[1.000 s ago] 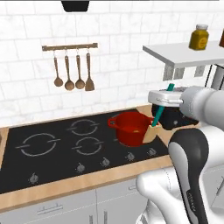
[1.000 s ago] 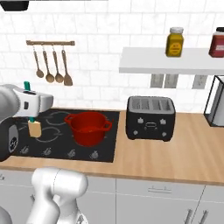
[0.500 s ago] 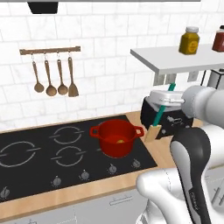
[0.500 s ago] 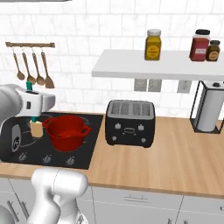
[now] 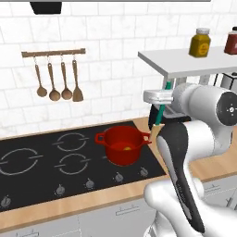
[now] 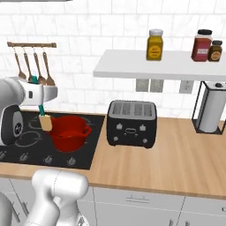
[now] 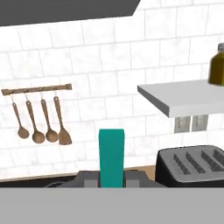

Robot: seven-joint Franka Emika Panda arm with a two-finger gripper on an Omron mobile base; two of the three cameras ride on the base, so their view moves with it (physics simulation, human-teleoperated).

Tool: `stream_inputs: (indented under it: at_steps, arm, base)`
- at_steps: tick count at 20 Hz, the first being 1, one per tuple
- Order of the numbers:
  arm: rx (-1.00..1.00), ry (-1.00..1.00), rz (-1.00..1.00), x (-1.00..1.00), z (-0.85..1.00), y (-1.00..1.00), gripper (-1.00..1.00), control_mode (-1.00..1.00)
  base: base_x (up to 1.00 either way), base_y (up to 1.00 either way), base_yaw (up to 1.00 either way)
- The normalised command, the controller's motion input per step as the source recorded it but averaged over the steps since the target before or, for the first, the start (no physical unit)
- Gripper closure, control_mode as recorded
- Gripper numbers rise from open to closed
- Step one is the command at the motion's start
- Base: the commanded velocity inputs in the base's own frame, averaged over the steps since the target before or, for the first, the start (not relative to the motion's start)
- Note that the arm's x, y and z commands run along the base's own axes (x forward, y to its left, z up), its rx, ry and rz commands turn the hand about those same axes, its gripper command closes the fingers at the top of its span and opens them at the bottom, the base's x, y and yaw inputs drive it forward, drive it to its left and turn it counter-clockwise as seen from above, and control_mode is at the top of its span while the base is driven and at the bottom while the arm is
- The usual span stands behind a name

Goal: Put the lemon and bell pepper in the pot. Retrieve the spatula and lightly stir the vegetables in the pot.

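Hand (image 6: pixel 43 102) clenched on the teal handle of a spatula (image 6: pixel 44 117), which hangs down with its pale wooden blade at the left rim of the pot (image 6: pixel 68 132) in the right base view. Pot (image 5: pixel 124 144) sits on the black cooktop (image 5: pixel 41 171), at its right end, with the lemon (image 5: pixel 127 148) showing as a yellow spot inside; the bell pepper cannot be made out. On the wall a rail (image 5: pixel 53 53) carries three wooden spoons and a flat-bladed wooden utensil (image 5: pixel 76 83). A black toaster (image 6: pixel 132 123) stands on the table (image 6: pixel 176 159), right of the cooktop. Jars on the shelf (image 6: pixel 154 64) show no readable labels
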Motion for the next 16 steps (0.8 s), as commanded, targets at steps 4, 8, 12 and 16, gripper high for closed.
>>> stream_inputs:
  at_steps: [4,8,12,16]
  arm:
    - [-0.14,0.07,-0.08,0.69,-0.33,0.35,1.00,-1.00]
    - [-0.06,0.10,-0.04,0.55,-0.48,0.39,1.00,-1.00]
    - [0.00,0.01,0.00,0.48,-0.41,0.23,1.00,-1.00]
    - [0.00,-0.01,0.00,0.24,-0.47,0.05,1.00,-1.00]
  base:
    - [0.00,0.00,0.00]
    - [0.00,0.00,0.00]
    - [0.00,0.00,0.00]
    - [0.00,0.00,0.00]
